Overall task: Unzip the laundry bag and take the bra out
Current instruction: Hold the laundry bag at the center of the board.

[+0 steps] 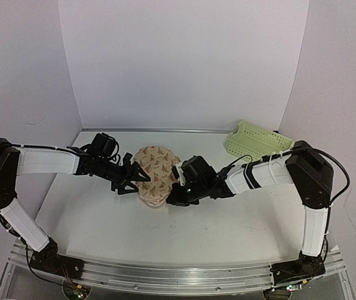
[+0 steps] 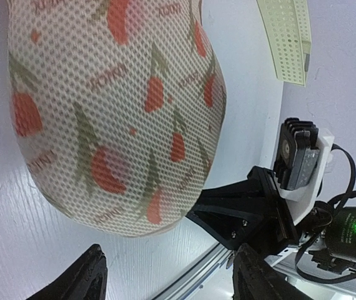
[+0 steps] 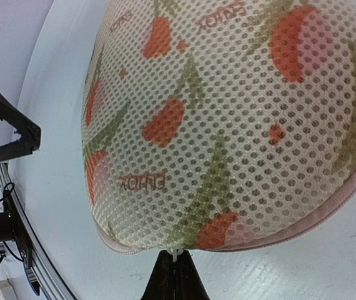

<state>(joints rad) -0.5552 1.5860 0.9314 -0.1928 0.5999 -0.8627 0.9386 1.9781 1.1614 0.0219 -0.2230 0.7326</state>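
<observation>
Just ahead of the left gripper [image 1: 137, 180], whose jaws stand apart, the laundry bag [image 1: 156, 169] lies puffed up on the table [image 1: 103, 219]. The right gripper [image 3: 175, 269], jaws closed, touches the bag's zip rim [image 3: 328, 212].

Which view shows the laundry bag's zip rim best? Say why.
Right wrist: the pink zip rim runs close along the laundry bag's edge. Top external shows it tiny; left wrist mostly printed mesh.

The laundry bag [image 2: 115, 112] is matt mesh cloth (basket [image 1: 256, 142]: plastic).
</observation>
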